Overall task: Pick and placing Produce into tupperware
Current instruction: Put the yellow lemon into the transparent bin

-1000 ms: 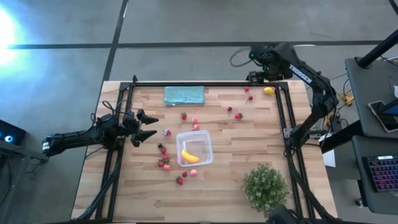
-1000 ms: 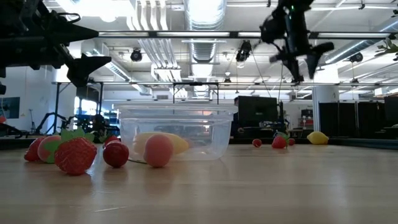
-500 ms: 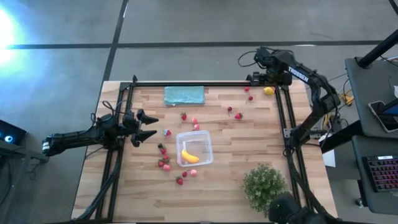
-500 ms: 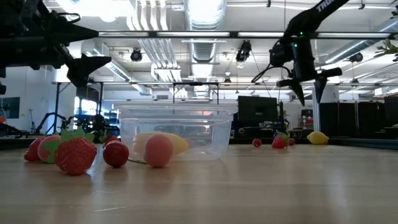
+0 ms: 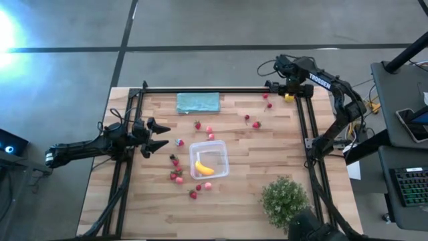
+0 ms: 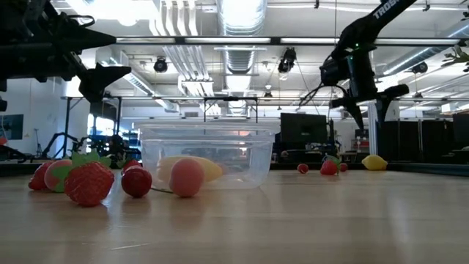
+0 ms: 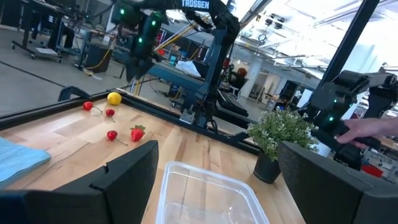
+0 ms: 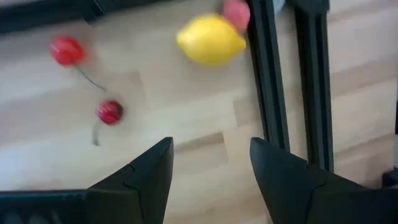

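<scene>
Bushy green potted plant (image 5: 285,199) standing at near table edge, well apart from both grippers; flat teal cloth (image 5: 198,102) lying at far edge.

Black frame rail (image 8: 268,74) running just beside small yellow lemon (image 8: 211,40), between lemon and table's right edge.

Right gripper (image 8: 210,163) hovering above far right corner, fingers parted, gripping nothing; lemon lying ahead of fingertips, long axis crosswise to fingers. Two small red cherry-like fruits (image 8: 110,111) lying off to one side.

Left gripper (image 5: 160,136) waiting at left edge, fingers spread wide, empty. Square clear plastic container (image 5: 209,159) sitting ahead of its fingertips, yellow banana (image 5: 204,168) lying inside, diagonal.
</scene>
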You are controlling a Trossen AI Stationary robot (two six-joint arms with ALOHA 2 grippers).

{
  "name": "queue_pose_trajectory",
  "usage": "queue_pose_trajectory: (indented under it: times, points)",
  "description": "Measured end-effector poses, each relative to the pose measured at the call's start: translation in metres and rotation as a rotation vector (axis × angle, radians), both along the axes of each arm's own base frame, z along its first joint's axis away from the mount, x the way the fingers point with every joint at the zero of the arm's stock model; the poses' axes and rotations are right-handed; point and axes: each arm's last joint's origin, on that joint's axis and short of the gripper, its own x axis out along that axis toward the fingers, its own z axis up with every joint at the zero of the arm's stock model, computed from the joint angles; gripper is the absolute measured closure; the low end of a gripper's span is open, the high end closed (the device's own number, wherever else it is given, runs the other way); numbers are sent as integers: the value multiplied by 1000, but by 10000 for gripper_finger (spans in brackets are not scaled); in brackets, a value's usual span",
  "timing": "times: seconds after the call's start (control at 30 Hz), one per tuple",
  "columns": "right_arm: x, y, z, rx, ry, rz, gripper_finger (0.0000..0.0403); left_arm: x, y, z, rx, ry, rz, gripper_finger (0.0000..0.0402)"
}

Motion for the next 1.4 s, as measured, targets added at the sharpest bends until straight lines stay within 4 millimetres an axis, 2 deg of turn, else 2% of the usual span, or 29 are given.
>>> queue_pose_trajectory:
  times: [0.07,0.23,0.37,0.47,0.6,0.73,0.9,1.0,1.23,1.4]
  points:
    - [2,1,-3,-3,0,-22,197,0,0,0,0,0,0,88]
    - [3,2,-11,-29,-45,-224,197,0,0,0,0,1,0,88]
    - [8,3,-23,34,-196,-299,197,0,0,0,0,1,0,88]
    - [13,7,-33,107,-311,-293,197,0,0,0,0,1,0,88]
    - [16,18,-37,85,-249,-308,197,0,0,0,0,1,0,88]
    - [14,27,-24,-31,-219,-398,197,0,0,0,0,1,0,88]
    - [-4,42,-1,-214,-212,-656,197,0,0,0,0,0,1,88]
    - [-16,56,5,-308,-229,-821,197,0,0,0,0,0,0,88]
    - [-32,81,-9,-330,-320,-1279,197,0,0,0,0,0,0,88]
    - [-29,79,-16,-329,-410,-1357,197,0,0,0,0,0,0,88]
